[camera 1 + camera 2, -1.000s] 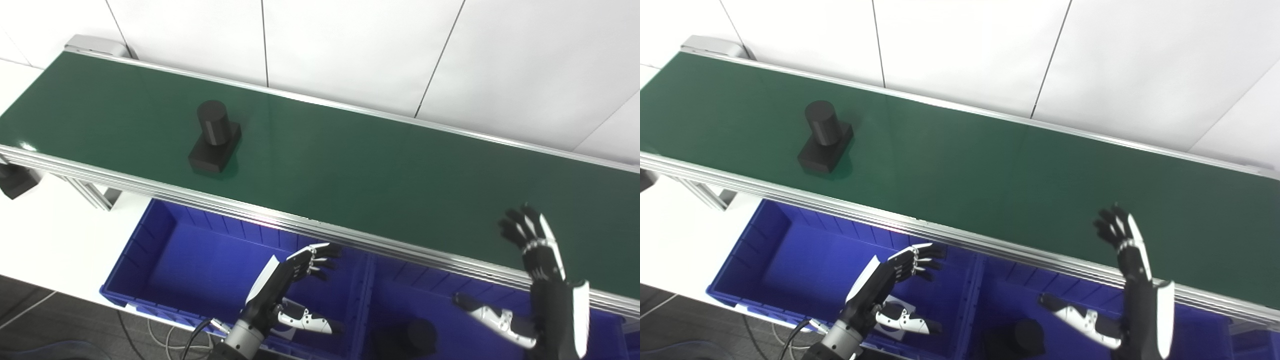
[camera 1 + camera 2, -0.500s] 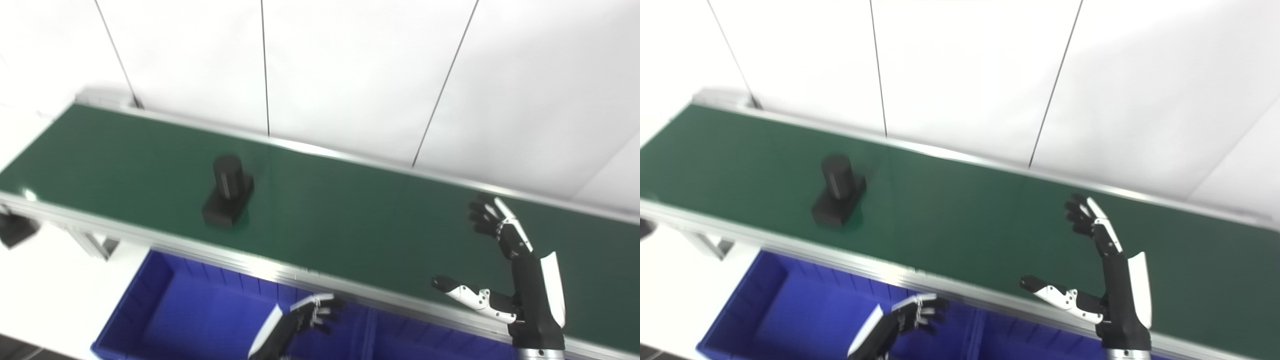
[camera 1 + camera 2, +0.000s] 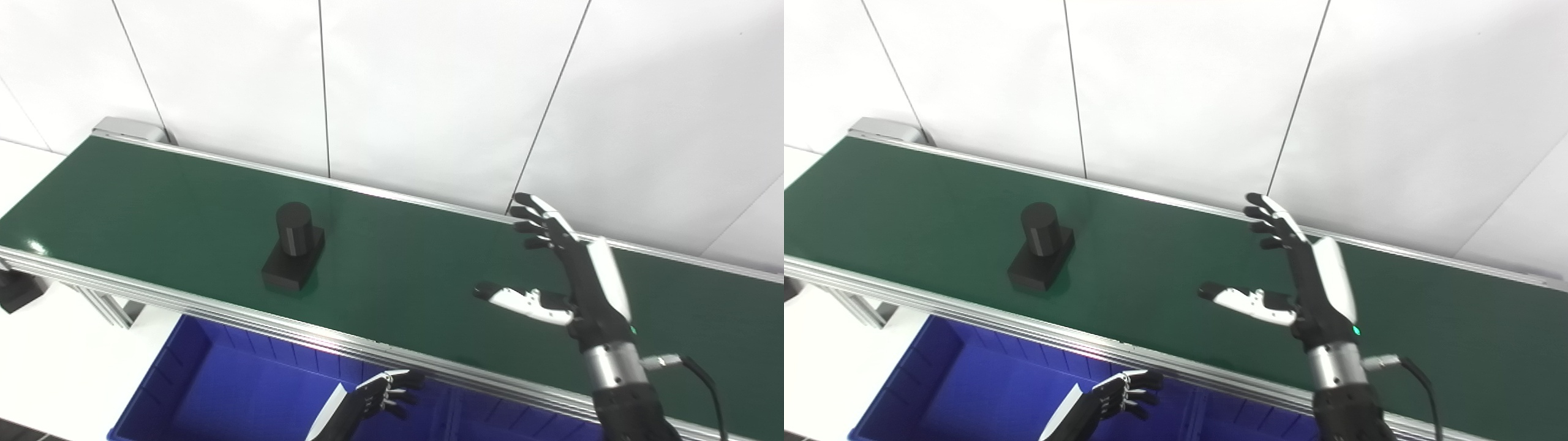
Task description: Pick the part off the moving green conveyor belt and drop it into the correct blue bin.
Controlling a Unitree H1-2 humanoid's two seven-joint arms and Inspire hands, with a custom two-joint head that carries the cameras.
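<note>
A black part (image 3: 293, 247), a cylinder standing on a rectangular base, sits on the green conveyor belt (image 3: 153, 202) left of the middle. My right hand (image 3: 560, 275) is open and empty above the belt, well to the right of the part, fingers spread and thumb pointing left toward it. My left hand (image 3: 370, 401) hangs low over the blue bin (image 3: 202, 380) in front of the belt, fingers loosely curled and holding nothing; it also shows in the right eye view (image 3: 1111, 395).
The belt's aluminium front rail (image 3: 184, 300) runs between the bins and the belt. A white panelled wall (image 3: 429, 92) stands right behind the belt. A white table surface (image 3: 55, 361) lies at the left, with a small dark object (image 3: 15, 291) at its edge.
The camera has tilted up, so the bins have dropped toward the bottom edge. My right hand has risen and moved left over the belt. The part has travelled a little to the right.
</note>
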